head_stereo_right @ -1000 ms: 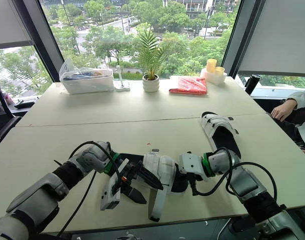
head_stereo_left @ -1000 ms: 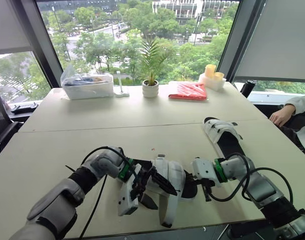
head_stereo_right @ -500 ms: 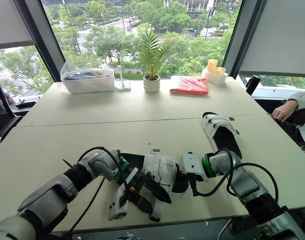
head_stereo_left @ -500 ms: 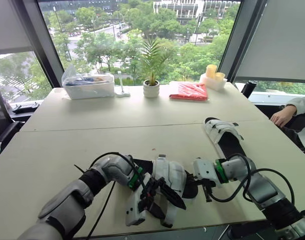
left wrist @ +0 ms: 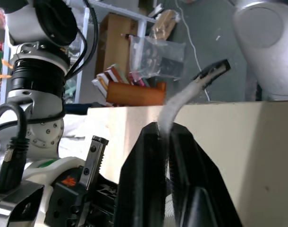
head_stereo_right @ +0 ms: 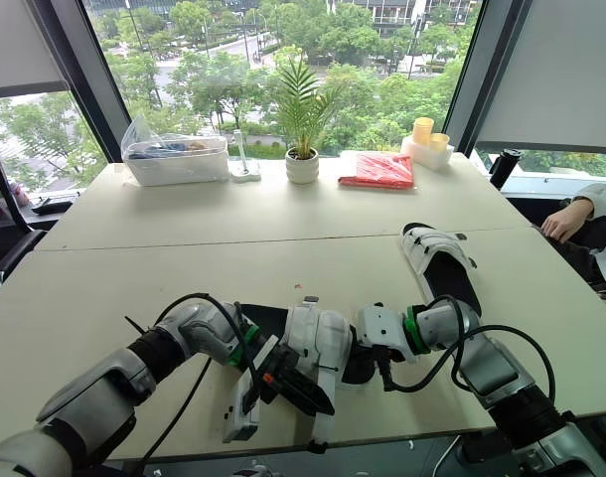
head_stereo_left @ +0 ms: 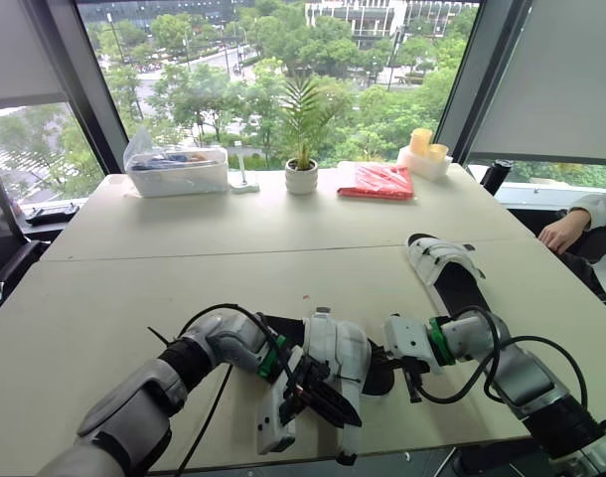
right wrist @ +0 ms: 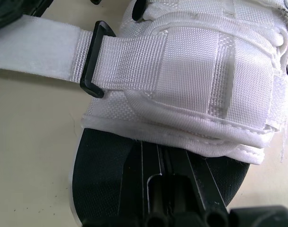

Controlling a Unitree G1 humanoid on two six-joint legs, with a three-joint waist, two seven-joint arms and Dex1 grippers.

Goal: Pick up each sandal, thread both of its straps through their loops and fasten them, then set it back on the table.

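The sandal point(head_stereo_left: 341, 350) being worked on lies near the front edge of the bench point(head_stereo_left: 184, 258), between the 2 arms. A second sandal point(head_stereo_left: 444, 270) rests well apart on the robot's right. The left gripper point(left wrist: 164, 130) is pinched on a white strap point(left wrist: 182, 101), whose free end sticks up beyond the fingertips. The right gripper point(head_stereo_left: 407, 366) sits at the sandal's toe end, over the black footbed, though I cannot tell whether it is clamped. In the right wrist view, 1 strap already passes through its black loop point(right wrist: 90, 56). The main risk looks like the thin strap sliding out of the pinch under tension. A hard pull could also drag the sandal off the front edge if the toe is not firmly held.
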